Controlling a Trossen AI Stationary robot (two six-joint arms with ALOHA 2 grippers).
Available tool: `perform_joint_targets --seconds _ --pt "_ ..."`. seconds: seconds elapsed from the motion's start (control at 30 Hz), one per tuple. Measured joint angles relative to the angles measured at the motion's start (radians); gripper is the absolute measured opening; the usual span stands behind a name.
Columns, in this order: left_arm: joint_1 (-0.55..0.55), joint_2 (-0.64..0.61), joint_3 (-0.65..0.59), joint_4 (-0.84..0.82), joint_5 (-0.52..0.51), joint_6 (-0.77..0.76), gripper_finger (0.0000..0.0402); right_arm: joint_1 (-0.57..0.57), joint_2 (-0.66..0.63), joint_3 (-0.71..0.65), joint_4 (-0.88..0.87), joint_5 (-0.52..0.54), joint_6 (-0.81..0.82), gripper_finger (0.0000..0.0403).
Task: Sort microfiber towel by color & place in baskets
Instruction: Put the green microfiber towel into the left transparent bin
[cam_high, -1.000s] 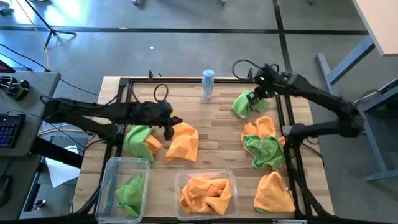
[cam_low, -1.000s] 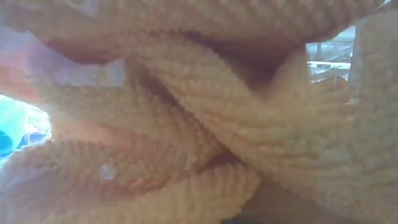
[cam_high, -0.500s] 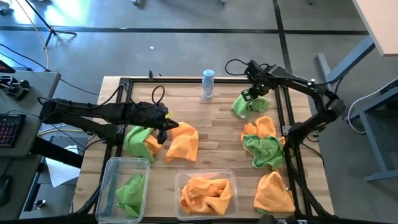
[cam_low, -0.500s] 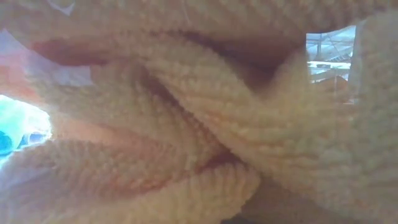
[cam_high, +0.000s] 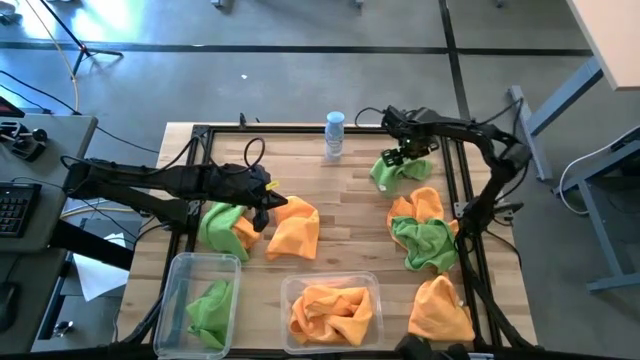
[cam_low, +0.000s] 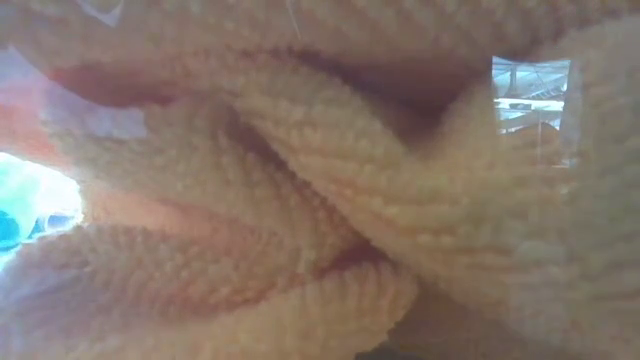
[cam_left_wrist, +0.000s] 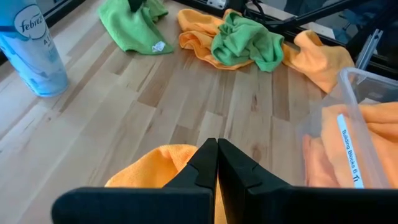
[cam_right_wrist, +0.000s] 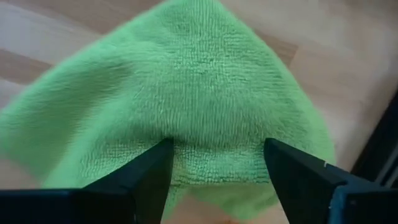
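Your right gripper (cam_right_wrist: 214, 163) has just sprung wide over the green towel (cam_high: 396, 168) near the table's far right edge — left gripper (cam_left_wrist: 217, 163) stays shut, holding nothing visible.

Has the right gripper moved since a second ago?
Yes. In the high view the right gripper has shifted toward the spray bottle, and its jaws have opened over the green towel at the table's far right.

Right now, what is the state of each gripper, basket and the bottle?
Left gripper: shut, empty, above the orange towel.
Right gripper: open, over the green towel.
Narrow basket: holds one green cloth.
Wide basket: holds orange cloths.
Bottle: upright.
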Motion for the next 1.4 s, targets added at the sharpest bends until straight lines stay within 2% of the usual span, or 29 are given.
perform_joint_targets --seconds 0.13,0.23,0.37,0.47,0.53,0.67,0.8,1.03,1.23,1.4 --pt "0.0 0.0 0.0 0.0 0.0 -0.031 0.0 0.0 0.07 0.0 0.027 0.026 -0.005 0.0246" --pt "0.0 0.0 0.0 0.001 0.0 -0.05 0.0 0.0 0.107 0.001 0.046 0.007 -0.008 0.0213" --pt "0.0 0.0 0.0 0.006 0.0 -0.052 0.0 0.006 0.129 0.004 0.056 -0.013 -0.025 0.0122" --pt "0.0 0.0 0.0 0.008 0.0 -0.06 0.0 0.023 0.11 -0.001 0.046 0.043 -0.075 0.0036" --pt "0.0 0.0 0.0 0.008 0.0 -0.06 0.0 0.032 0.079 -0.004 0.031 0.086 -0.1 0.0014" --pt "0.0 0.0 0.0 0.011 0.0 -0.054 0.0 0.041 -0.04 -0.003 -0.006 0.098 -0.106 0.0024" --pt "0.0 0.0 0.0 0.078 -0.002 -0.069 0.0 0.072 -0.211 -0.003 -0.054 0.092 -0.09 0.0006" --pt "0.001 0.0 0.0 0.232 -0.106 -0.027 0.001 0.179 -0.544 -0.003 -0.087 0.08 -0.042 0.0004" --pt "0.002 0.006 0.0 0.303 -0.177 0.1 0.0072 0.349 -0.708 -0.002 -0.044 0.077 0.055 0.0002" --pt "0.002 0.017 0.0 0.394 -0.189 0.178 0.0151 0.52 -0.698 -0.002 0.042 0.084 0.095 0.0001"
